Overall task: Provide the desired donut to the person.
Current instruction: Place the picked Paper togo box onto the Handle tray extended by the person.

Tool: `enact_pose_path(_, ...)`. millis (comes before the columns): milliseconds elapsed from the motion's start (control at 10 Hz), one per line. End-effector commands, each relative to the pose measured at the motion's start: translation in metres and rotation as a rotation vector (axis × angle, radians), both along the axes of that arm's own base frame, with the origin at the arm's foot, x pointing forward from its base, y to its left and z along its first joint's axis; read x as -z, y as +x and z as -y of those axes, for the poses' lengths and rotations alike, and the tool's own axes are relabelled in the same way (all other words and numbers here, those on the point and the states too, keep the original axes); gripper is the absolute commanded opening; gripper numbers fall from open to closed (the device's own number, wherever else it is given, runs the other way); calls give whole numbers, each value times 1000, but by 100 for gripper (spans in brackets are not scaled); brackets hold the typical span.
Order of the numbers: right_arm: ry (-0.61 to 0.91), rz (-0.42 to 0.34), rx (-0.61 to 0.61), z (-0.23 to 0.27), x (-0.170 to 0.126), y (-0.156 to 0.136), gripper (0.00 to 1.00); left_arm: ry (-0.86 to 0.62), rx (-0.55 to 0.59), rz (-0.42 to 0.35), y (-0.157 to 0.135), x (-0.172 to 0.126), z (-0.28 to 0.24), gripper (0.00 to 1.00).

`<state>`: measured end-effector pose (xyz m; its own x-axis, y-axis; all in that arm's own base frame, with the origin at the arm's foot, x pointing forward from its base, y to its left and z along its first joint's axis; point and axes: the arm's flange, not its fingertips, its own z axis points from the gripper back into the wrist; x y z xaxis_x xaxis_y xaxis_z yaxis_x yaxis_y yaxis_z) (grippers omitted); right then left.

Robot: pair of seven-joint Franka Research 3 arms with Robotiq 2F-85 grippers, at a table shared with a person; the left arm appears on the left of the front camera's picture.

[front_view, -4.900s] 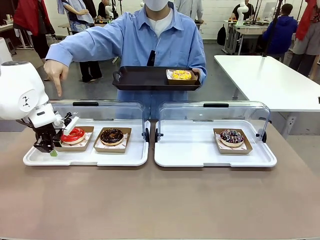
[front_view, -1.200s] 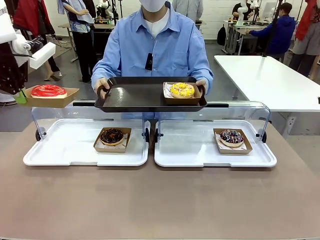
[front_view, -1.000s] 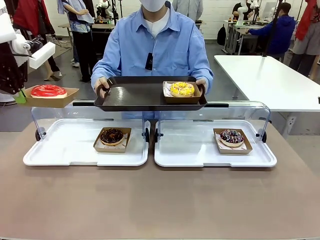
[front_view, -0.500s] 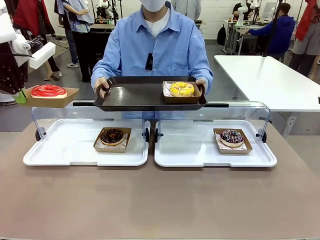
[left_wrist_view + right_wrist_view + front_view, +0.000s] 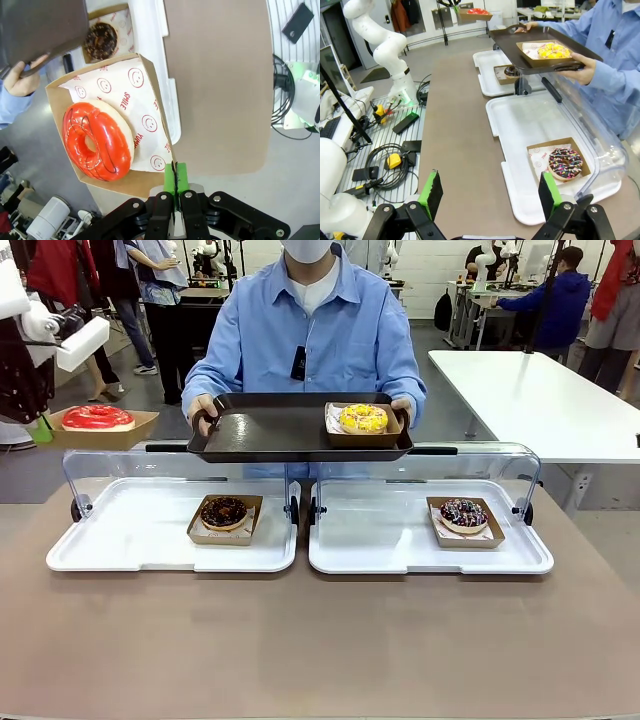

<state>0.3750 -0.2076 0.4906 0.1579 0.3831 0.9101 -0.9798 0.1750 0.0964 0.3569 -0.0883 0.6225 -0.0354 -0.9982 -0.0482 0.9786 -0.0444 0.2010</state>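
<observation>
A red glazed donut (image 5: 97, 417) lies in a cardboard tray (image 5: 135, 428) held in the air at the far left, above the left display tray. My left gripper (image 5: 40, 430) is shut on that tray's edge; in the left wrist view the green pads (image 5: 175, 179) pinch the cardboard next to the red donut (image 5: 97, 141). The person (image 5: 305, 325) stands across the table and holds a black serving tray (image 5: 260, 432) with both hands; a yellow donut (image 5: 363, 418) sits on its right side. My right gripper (image 5: 491, 195) hangs open and holds nothing, over the near table edge.
A chocolate donut (image 5: 224, 511) sits in the left white display tray (image 5: 120, 540). A sprinkled donut (image 5: 463, 513) sits in the right white tray (image 5: 380, 540). Both clear lids (image 5: 430, 465) stand open at the back. Cables and gear lie on a metal workbench beside the table.
My left gripper has lifted the red donut's tray high. The person's black tray has moved closer to the display trays.
</observation>
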Motion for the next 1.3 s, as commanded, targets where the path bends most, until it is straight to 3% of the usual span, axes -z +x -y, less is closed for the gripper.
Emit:
enact_pose_path(0,-13,0,2,-1,1,-1,100,-62,-28,-10,2,-27,20,1)
enact_pose_path(300,-13,0,2,-1,1,-1,100,-42,52,38,13,-62,91,1)
enact_pose_path(400,-13,0,2,-1,1,-1,100,-39,78,37,26,-60,115,1)
enact_pose_path(800,-13,0,2,-1,1,-1,100,-13,134,57,80,-10,194,1)
enact_pose_path(1200,-13,0,2,-1,1,-1,100,5,86,88,139,31,200,1)
